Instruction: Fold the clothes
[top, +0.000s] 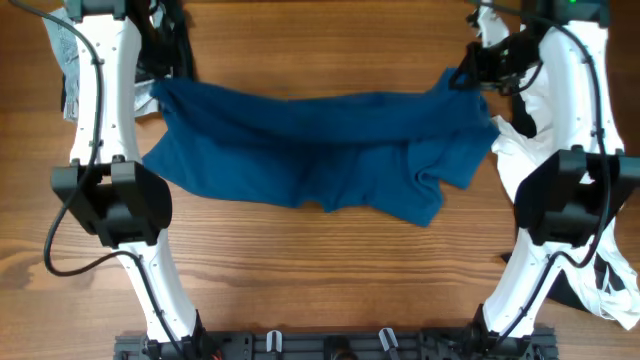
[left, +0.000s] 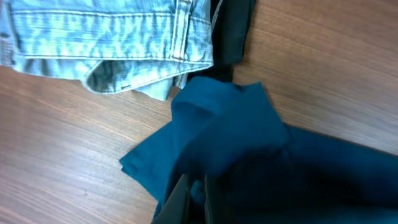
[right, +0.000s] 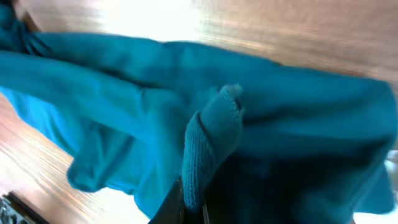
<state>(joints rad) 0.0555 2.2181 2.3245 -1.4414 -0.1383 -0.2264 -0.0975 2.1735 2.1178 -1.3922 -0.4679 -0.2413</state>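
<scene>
Left pincer (left: 191, 198): closed, as far as its wrist view shows, on one corner of the dark blue garment (top: 320, 150). The cloth humps up right ahead of the tips.
Right pincer (right: 186, 208): clamped on a ribbed edge of the same garment, which stands up from between the tips as a narrow fold.
Garment's place: it runs as a wide band from one pincer to the other. Its middle and lower edge lie on the tabletop (top: 320, 290), on the robot-base side of both pincers.
Lie of the cloth: wrinkled along its length, with a crumpled, doubled-over lump nearer the right pincer than the left.
Beyond the left pincer: a light denim piece (left: 106, 43) lies just past the blue corner, with a strip of black cloth (left: 233, 31) beside it. Whether either touches the blue cloth cannot be told.
Outward of the right pincer: a white garment (top: 520, 140) lies against the blue garment's end.
Done, by my reading: both ends are gripped and the cloth is stretched sideways.
Left, by my reading: nearly everything. No clean fold line shows, and the doubled part looks like a tangle, not a fold. The cloth wants flattening first, then folding over.
Stage: early, at spreading out.
</scene>
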